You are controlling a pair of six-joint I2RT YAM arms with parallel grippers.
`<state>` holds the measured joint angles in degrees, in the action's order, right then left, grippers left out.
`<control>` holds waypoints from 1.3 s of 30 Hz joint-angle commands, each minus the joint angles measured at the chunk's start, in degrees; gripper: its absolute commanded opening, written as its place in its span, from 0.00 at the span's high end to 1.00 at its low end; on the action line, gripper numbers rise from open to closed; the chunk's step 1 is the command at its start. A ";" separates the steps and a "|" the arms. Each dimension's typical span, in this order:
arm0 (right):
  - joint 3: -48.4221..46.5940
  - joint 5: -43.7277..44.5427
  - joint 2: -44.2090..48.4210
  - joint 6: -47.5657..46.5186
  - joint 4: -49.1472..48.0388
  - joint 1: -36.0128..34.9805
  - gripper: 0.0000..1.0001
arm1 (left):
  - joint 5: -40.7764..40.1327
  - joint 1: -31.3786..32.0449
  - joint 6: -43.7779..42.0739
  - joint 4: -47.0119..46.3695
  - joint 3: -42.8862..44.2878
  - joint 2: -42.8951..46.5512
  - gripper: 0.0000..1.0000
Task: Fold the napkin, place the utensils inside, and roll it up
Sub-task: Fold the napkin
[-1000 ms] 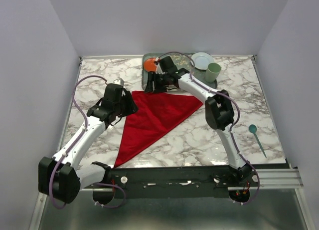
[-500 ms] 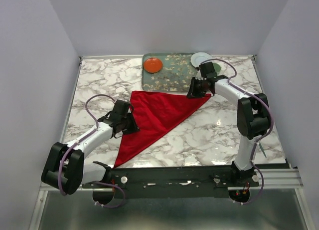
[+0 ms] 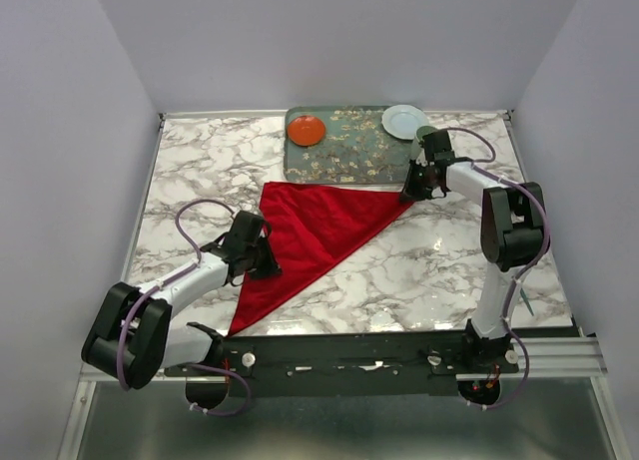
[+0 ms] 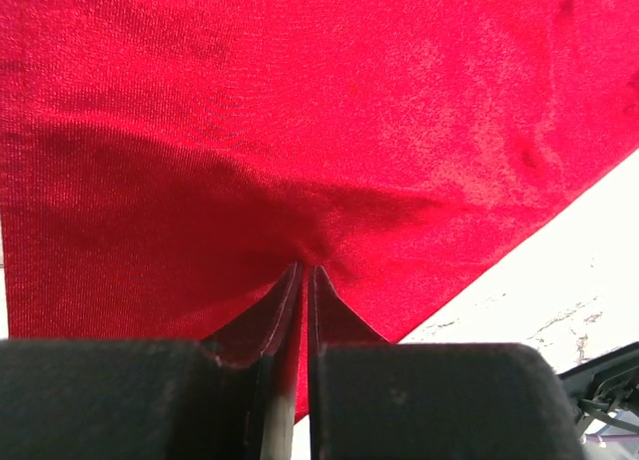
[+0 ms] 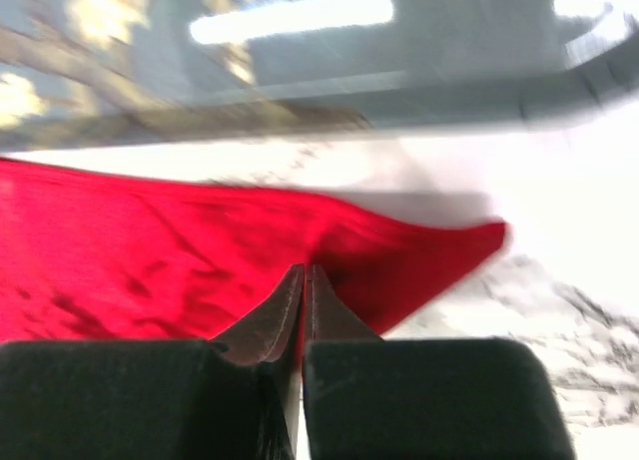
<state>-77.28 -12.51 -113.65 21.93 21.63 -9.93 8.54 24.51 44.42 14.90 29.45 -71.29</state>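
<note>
- Both arms have moved. A second ago the right gripper (image 5: 304, 270) was over the tray (image 3: 349, 167) by the orange plate (image 3: 306, 131). Now it is at the 3 o'clock corner of the napkin (image 3: 310, 230).
- A second ago the left gripper (image 4: 303, 270) was by the napkin's 11 o'clock corner. Now it is farther down the napkin's 9 o'clock edge.
- Both sets of jaws were apart then and are pressed together now.
- In the left wrist view the left jaws pinch the red cloth. The cloth puckers up at their tips.
- The right wrist view is blurry. Its jaws are together too, nipping the cloth just inside the pointed corner.
- Only the wrist views show these pinches. From the top view you cannot see the tips.
- Only the top view shows the whole napkin. It is a flat red triangle in the middle of the marble table (image 3: 419, 270).
- Its longest side runs from 8 o'clock to 2 o'clock. Its sharpest point aims at 7 o'clock, toward the left arm's base.
- The napkin's far edge lies just beside the tray, which has pale flowers on it.
- The orange plate sits in the tray's 10 o'clock corner. A white plate (image 3: 402, 121) is at the tray's 2 o'clock corner.
- A thin teal sliver of the utensils (image 3: 526, 302) peeks out behind the right arm at 4 o'clock, well apart from the napkin.
</note>
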 commanded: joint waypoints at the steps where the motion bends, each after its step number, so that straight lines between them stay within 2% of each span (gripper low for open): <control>1: 5.11 3.19 4.13 3.11 -0.54 0.00 0.94 | -0.45 0.36 -0.13 0.48 0.96 2.29 0.85; 9: 2.40 3.55 6.86 6.28 3.16 1.14 0.91 | 3.33 0.45 -0.39 0.75 3.42 2.82 0.80; 12: -1.19 3.28 4.49 6.45 3.95 1.49 0.85 | 3.85 0.45 -0.65 -0.22 3.68 2.12 0.78; 16: -4.72 2.49 0.62 6.37 8.50 3.16 0.84 | 4.38 0.36 -0.74 -0.48 3.16 1.23 0.78; 23: -0.25 3.55 1.14 3.47 10.54 5.01 0.84 | 3.33 0.36 0.14 1.89 2.98 5.80 0.78; 30: -0.07 7.15 4.57 -0.30 12.91 6.42 0.84 | 2.81 0.36 -0.30 5.32 5.53 8.09 0.76; 39: -6.04 1.36 2.56 -0.58 11.68 3.26 0.84 | 2.27 0.27 -0.83 3.83 5.70 5.72 0.74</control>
<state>-79.20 -8.47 -110.17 22.09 33.12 -4.91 11.18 24.77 44.29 19.00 34.04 -63.99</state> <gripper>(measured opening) 0.158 0.258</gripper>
